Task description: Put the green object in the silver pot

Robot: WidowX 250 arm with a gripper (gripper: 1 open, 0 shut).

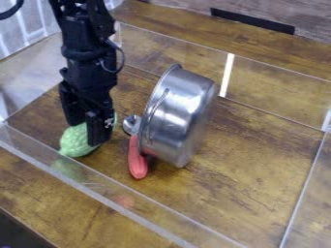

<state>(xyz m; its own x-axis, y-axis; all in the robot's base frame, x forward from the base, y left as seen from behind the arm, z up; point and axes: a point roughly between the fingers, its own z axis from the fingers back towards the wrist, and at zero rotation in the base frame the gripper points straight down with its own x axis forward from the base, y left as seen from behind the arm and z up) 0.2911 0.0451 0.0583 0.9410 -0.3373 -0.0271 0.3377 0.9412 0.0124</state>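
Note:
The green object (77,141) is a light green, bumpy oval toy lying on the wooden table at the left. My gripper (83,115) stands straight above it, open, with a black finger on each side of its top; its upper part is hidden behind the fingers. The silver pot (179,112) lies tipped on its side just to the right, its shiny curved side facing the camera. One small wire loop handle shows at the pot's left edge, close to my right finger.
A red-handled spoon (135,157) lies against the pot's lower left side. Clear acrylic walls (116,199) fence the wooden table (246,184) at the front and left. A white strip (227,75) stands behind the pot.

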